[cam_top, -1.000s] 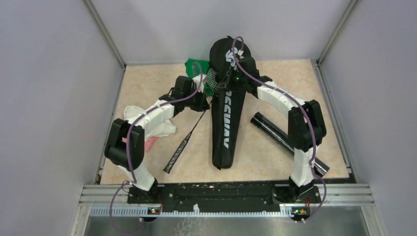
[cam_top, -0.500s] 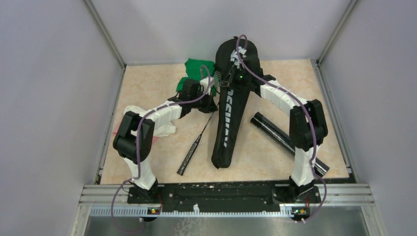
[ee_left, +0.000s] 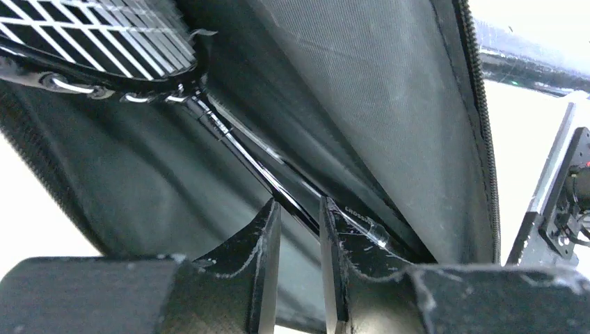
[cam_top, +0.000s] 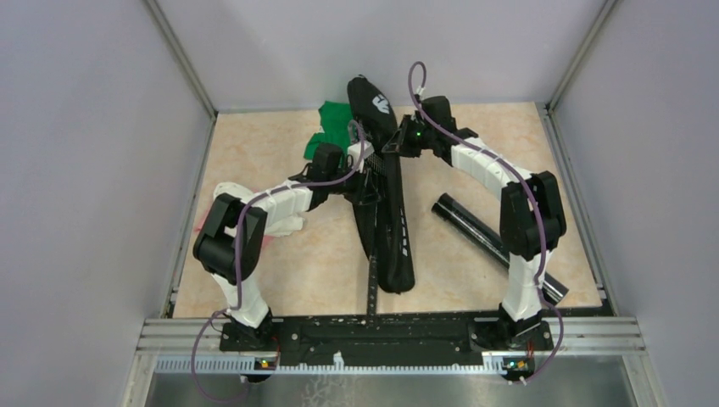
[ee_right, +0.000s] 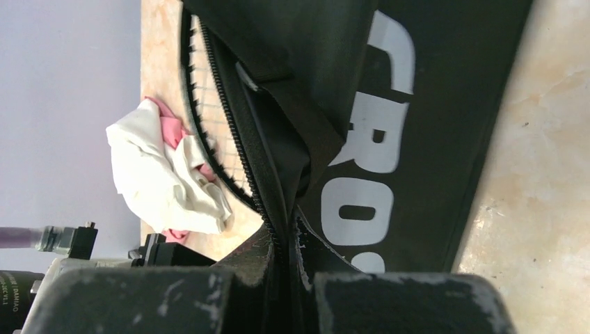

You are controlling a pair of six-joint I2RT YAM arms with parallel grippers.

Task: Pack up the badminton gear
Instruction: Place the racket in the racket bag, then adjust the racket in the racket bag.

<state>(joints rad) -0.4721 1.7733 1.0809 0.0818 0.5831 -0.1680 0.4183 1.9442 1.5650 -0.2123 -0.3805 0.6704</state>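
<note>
The racket bag [cam_top: 392, 246] lies down the middle of the tabletop [cam_top: 263, 153], its wide end at 12 o'clock and its narrow end at 6 o'clock, tipped up on edge with the zip side open. The right gripper [ee_right: 282, 243] has its fingers pressed together on the zip edge of the bag and holds it up. One racket [ee_left: 243, 153] is partly in. Its strung head sits inside the wide end and its shaft runs along the lining. In the overhead view its handle pokes out at 6 o'clock, just beside the bag's narrow end.

The left gripper [ee_left: 299, 229] is inside the opening with its fingers a little apart. The shaft passes between them with a gap on each side, so it looks loose rather than pinched.

My judgement is that packing is under way but far from finished. This racket needs seating fully. The long black tube [cam_top: 475, 229] lies on the tabletop at 4 o'clock of the bag, well apart from it. A second racket's shaft shows inside the bag, but no shuttlecocks show in any view, so I cannot tell whether they are packed. The zip is not yet closed.

The green cloth [cam_top: 332, 114] lies at 11 o'clock and the white and pink cloth [ee_right: 167, 174] at 9 o'clock.
</note>
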